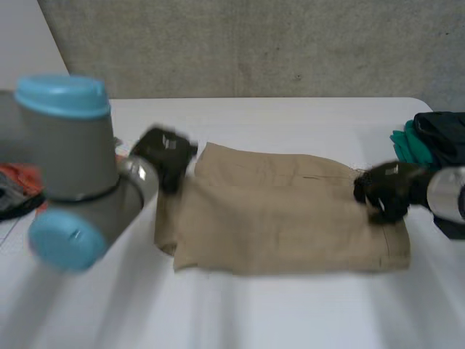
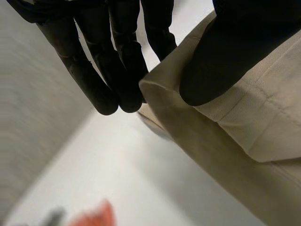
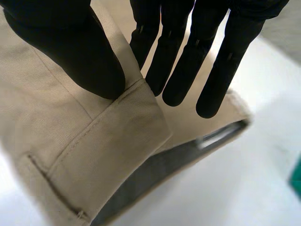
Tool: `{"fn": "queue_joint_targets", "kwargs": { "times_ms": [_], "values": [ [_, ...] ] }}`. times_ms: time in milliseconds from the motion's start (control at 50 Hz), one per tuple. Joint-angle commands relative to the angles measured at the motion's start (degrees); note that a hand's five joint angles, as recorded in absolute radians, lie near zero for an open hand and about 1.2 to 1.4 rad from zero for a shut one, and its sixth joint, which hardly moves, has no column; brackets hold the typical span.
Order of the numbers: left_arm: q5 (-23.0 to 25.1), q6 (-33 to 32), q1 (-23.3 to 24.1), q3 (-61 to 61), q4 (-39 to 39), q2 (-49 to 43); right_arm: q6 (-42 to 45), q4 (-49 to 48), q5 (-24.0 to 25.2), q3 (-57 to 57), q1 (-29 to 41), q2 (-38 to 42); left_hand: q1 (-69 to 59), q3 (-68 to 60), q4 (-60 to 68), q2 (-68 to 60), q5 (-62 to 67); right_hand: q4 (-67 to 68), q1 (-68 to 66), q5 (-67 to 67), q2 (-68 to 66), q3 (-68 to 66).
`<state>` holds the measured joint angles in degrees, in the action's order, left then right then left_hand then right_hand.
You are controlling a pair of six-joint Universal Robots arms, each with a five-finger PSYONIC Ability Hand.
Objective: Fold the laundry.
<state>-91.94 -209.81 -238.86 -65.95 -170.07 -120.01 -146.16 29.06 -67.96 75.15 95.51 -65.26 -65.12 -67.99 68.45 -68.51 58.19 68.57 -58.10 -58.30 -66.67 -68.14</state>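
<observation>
The left hand (image 1: 166, 156) and the right hand (image 1: 385, 190) are pinching opposite ends of the beige trousers (image 1: 283, 218) held up above the counter (image 1: 305, 313), but both are holding only a thin edge, so the cloth may be slipping out during lifting.

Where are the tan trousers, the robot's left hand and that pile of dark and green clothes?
tan trousers (image 1: 290, 218): head view, middle of the cloth.
left robot hand (image 1: 166, 151): head view, back of the hand.
pile of clothes (image 1: 443, 134): head view, the dark garment on top.
</observation>
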Motion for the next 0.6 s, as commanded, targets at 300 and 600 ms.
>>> {"fn": "queue_joint_targets", "kwargs": {
  "times_ms": [300, 600],
  "values": [
    [-0.44, 0.19, -1.87, 63.83, -4.21, -45.22, -10.46, -47.14, -22.03, -18.64, 7.49, 26.31, 34.35, 37.22, -37.68, 37.73, -37.41, -28.59, 18.12, 28.33, 26.69, 28.16],
    [-4.13, 7.82, -1.17, 34.61, -16.61, -25.74, -11.52, -21.03, -17.74, -12.59, 7.85, 12.11, 55.12, 57.99, -58.45, 58.51, -58.19, -58.57, 48.10, 58.30, 56.67, 58.14]
  ]
}}
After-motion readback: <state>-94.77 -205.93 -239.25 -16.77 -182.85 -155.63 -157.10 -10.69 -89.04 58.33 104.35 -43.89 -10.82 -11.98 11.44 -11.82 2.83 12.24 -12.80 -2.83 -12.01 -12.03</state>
